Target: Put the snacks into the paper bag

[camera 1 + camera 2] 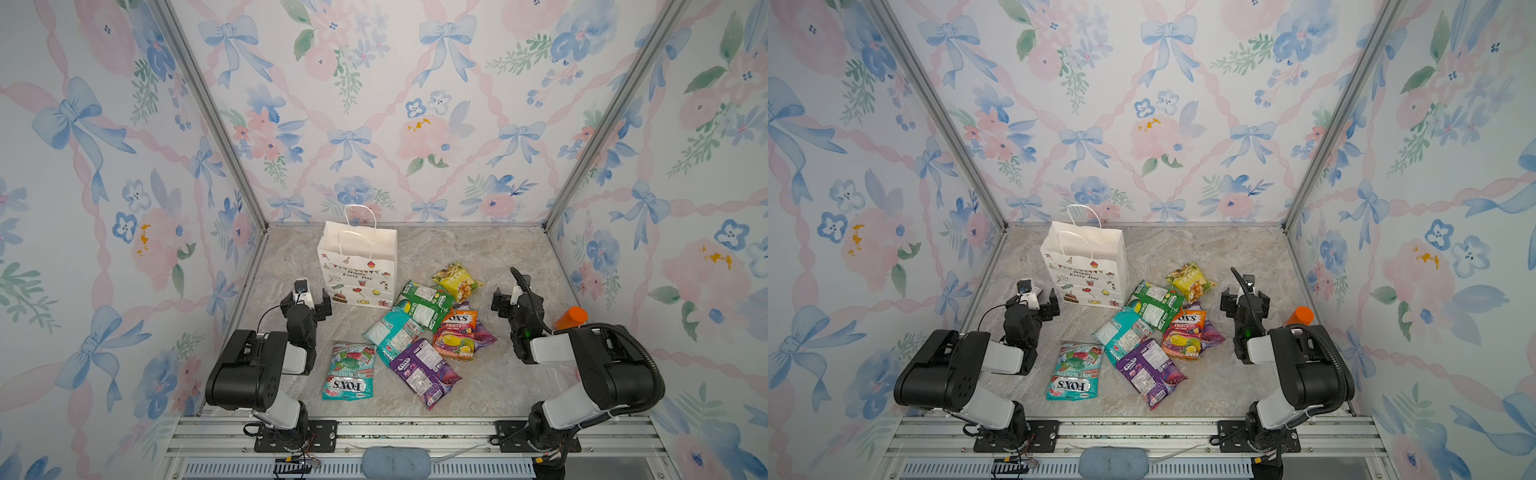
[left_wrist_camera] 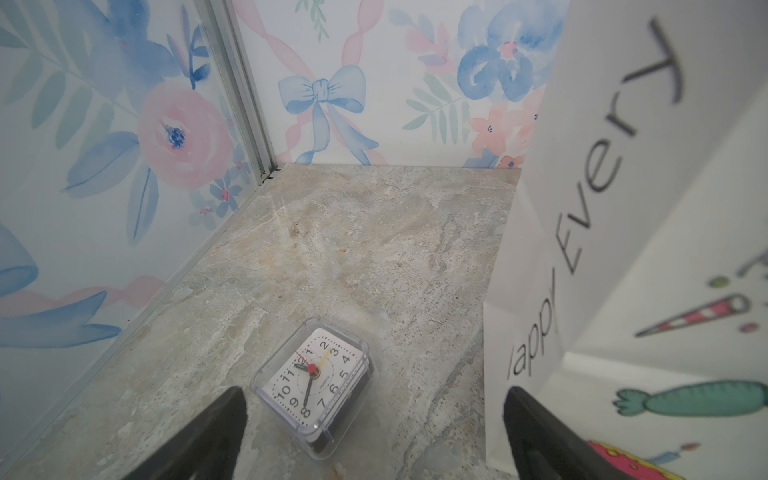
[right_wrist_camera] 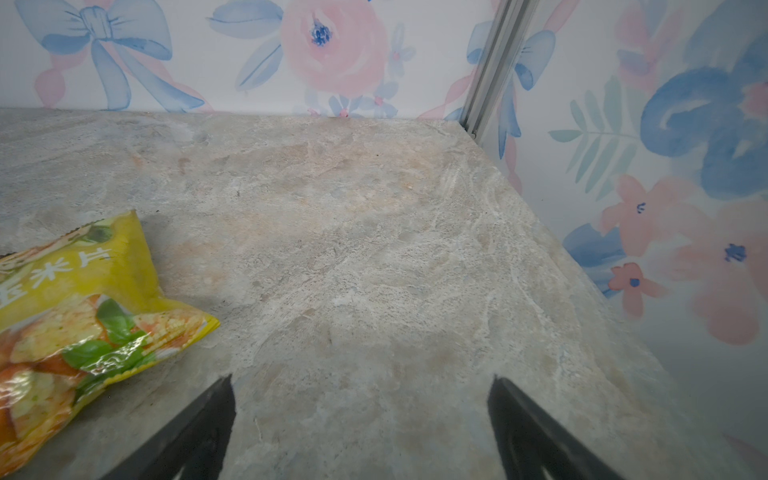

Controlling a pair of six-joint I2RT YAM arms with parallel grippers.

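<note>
The white paper bag stands upright at the back, mouth open. Several snacks lie on the table to its right and in front of it: a yellow chip bag, a green packet, an orange-purple FOX'S Fruits packet, two teal packets and a purple one. My left gripper hangs open and empty just left of the bag's base. Right of the pile, my right gripper is open over bare table.
A small clear-cased clock lies on the table under my left gripper, by the left wall. An orange-capped bottle stands behind the right arm near the right wall. Flowered walls close in three sides.
</note>
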